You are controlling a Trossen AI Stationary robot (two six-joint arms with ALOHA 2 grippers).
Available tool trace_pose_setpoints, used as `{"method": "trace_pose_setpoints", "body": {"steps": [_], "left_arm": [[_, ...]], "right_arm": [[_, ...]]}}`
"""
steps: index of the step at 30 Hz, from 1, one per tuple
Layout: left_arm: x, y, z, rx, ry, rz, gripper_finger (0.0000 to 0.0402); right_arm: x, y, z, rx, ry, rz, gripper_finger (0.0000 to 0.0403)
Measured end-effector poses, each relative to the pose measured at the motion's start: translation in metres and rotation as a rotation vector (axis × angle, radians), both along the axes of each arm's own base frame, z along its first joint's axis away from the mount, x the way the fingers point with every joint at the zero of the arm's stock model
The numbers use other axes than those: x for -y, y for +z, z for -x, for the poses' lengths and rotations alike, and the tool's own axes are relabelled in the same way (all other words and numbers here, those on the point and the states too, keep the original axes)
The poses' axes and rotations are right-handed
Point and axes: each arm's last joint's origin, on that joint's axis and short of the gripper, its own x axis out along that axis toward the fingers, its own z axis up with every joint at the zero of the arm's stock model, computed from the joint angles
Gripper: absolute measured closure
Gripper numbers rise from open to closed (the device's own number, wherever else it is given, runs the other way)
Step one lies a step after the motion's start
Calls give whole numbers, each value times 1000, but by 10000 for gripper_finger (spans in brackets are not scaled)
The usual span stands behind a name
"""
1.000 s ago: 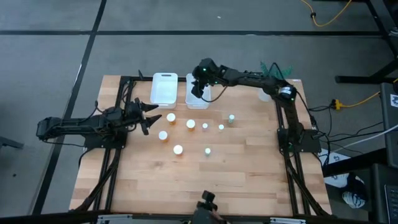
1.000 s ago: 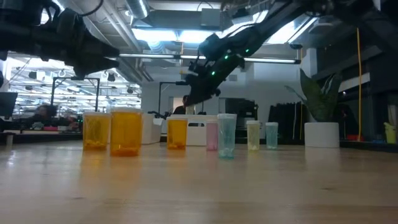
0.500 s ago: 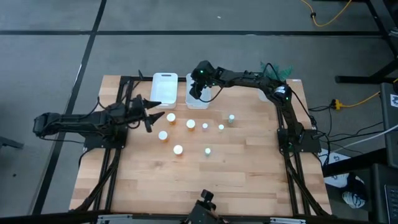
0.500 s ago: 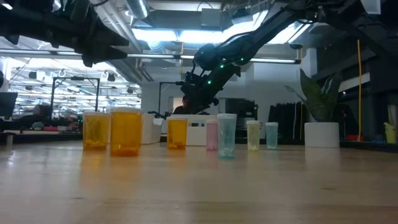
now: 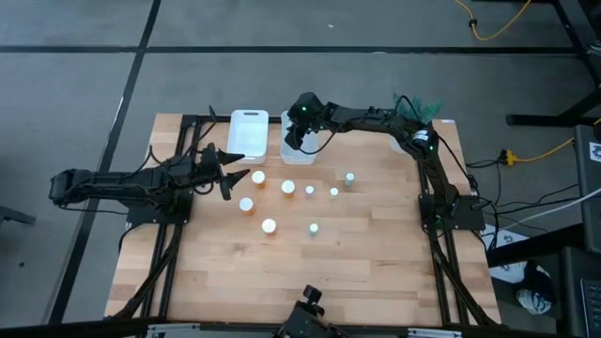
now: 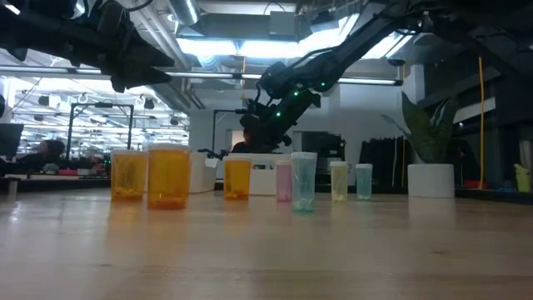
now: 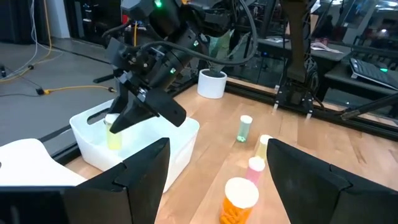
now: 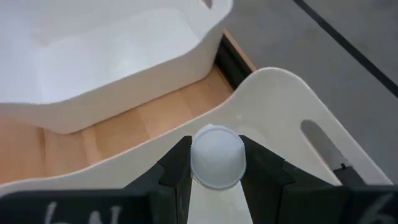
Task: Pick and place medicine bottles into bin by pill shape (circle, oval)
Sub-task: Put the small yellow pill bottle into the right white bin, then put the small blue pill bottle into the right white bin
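My right gripper point(image 5: 299, 139) is over the right white bin point(image 5: 300, 153) at the table's far side, shut on a slim pale yellow-green bottle point(image 7: 114, 133) with a white cap point(image 8: 216, 155). My left gripper point(image 5: 231, 173) is open and empty, left of the nearest orange bottle point(image 5: 258, 176), which also shows ahead of its fingers in the left wrist view point(image 7: 239, 200). Three more orange bottles point(image 5: 269, 225) and several slim ones point(image 5: 333, 192) stand upright on the table. The left white bin point(image 5: 248, 132) stands beside the right one. My right gripper pinches the bottle between its two fingers point(image 8: 176, 169), just below the white cap point(image 8: 216, 155). The fingers come from above, pointing down. The bottle hangs upright below them, its lower part inside the right bin's walls point(image 7: 180, 134); whether it touches the floor is hidden.
A white pot with a green plant point(image 5: 404, 141) stands at the far right corner. The bottles stand in a loose cluster at the table's middle point(image 6: 169, 175). The near half of the table point(image 5: 300, 282) is bare wood.
My left gripper has barely moved, still open. My right gripper has gone down slightly over the right bin, the bottle still in its fingers.
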Motion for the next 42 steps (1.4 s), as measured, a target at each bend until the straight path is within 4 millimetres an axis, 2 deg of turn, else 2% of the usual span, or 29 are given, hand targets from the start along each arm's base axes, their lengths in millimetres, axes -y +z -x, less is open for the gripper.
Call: {"method": "trace_pose_setpoints", "body": {"steps": [4, 13, 22, 25, 29, 32, 36, 42], "left_arm": [[0, 0, 0, 0, -1, 0, 141], [0, 0, 0, 0, 0, 0, 141], [0, 0, 0, -1, 0, -1, 141], [0, 0, 0, -1, 0, -1, 141], [0, 0, 0, -1, -1, -1, 141], [0, 0, 0, -2, -1, 0, 141], [0, -1, 0, -7, 0, 0, 141], [0, -5, 1, -53, 0, 6, 141]], "right_arm": [[0, 0, 0, -7, -8, 2, 287], [0, -1, 1, -13, -8, 0, 247], [1, 0, 1, -17, -28, 29, 241], [2, 8, 0, -14, -34, 37, 240], [2, 34, -2, -51, -38, 8, 240], [-8, 53, 0, -157, -32, -55, 240], [-32, 78, 5, -317, 11, -136, 240], [-77, 95, 24, -623, 122, -238, 240]]}}
